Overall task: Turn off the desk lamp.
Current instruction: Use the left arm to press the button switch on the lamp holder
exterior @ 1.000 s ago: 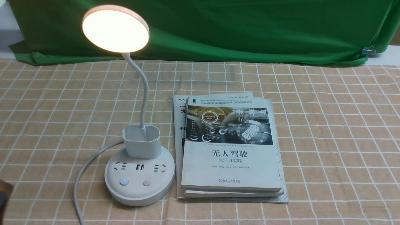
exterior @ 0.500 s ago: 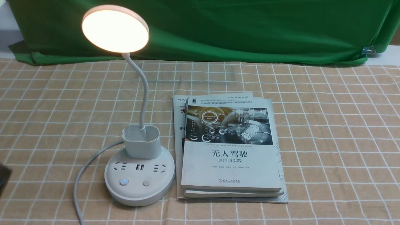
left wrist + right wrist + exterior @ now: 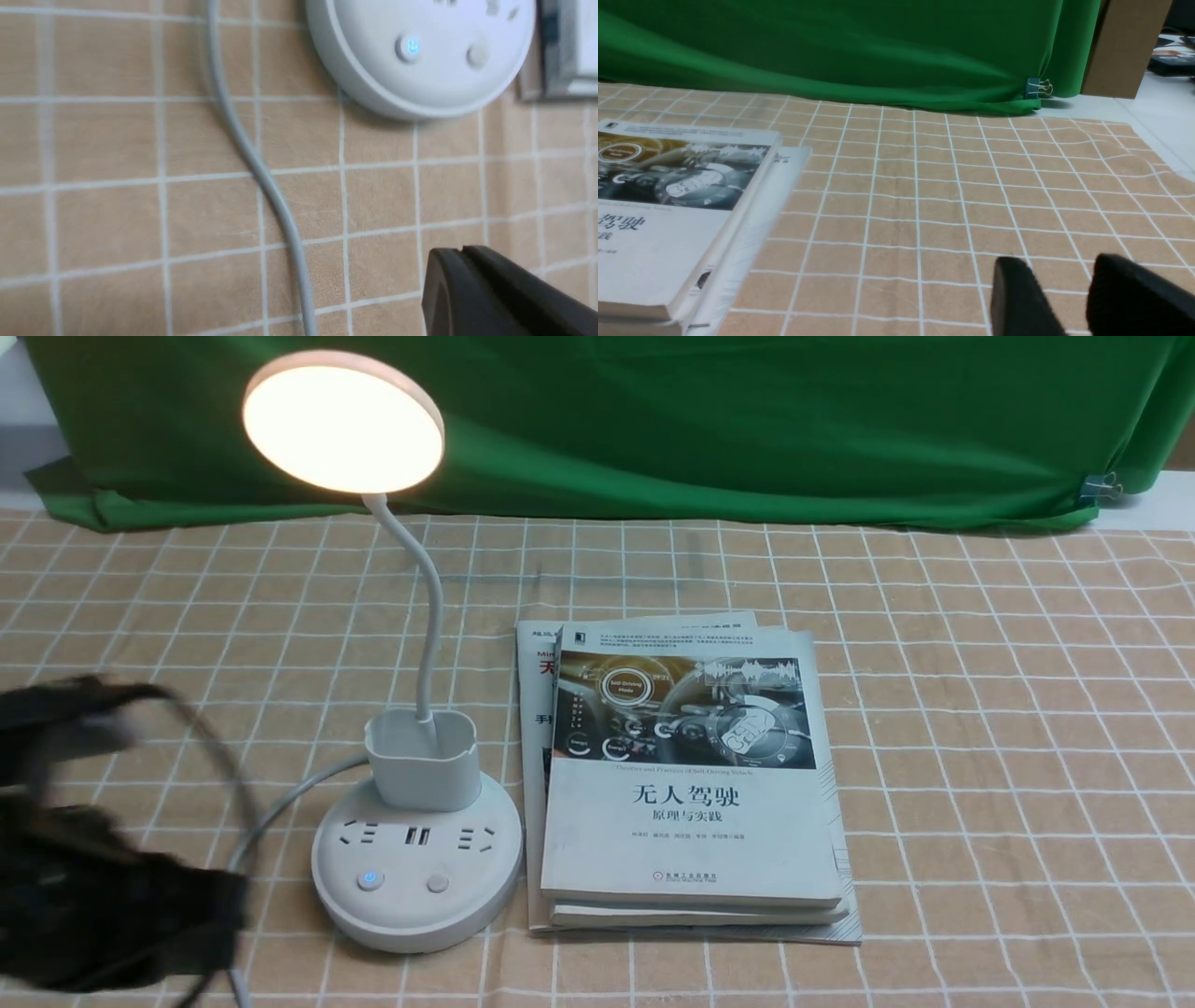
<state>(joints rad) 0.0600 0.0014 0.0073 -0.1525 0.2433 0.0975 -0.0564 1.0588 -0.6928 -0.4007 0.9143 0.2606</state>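
The white desk lamp stands left of centre, and its round disc head (image 3: 343, 422) is lit. Its thin neck rises from a small cup holder (image 3: 422, 761) on the round base (image 3: 417, 896). The base carries a blue-lit button (image 3: 371, 879) and a plain button (image 3: 438, 883); both also show in the left wrist view (image 3: 408, 47) (image 3: 477, 54). My left gripper (image 3: 462, 251) is shut and empty, a short way left of the base and apart from it. My left arm (image 3: 93, 868) is a dark blur left of the base. My right gripper (image 3: 1059, 263) is open and empty over bare cloth.
The lamp's grey cable (image 3: 271, 807) runs from the base towards the front edge, beside my left arm; it also shows in the left wrist view (image 3: 261, 177). A stack of books (image 3: 691, 784) lies right of the base. A green cloth (image 3: 653, 420) hangs along the back.
My left arm has swung into the front view from the left edge, towards the lamp base. The lamp stays lit and nothing else has moved.
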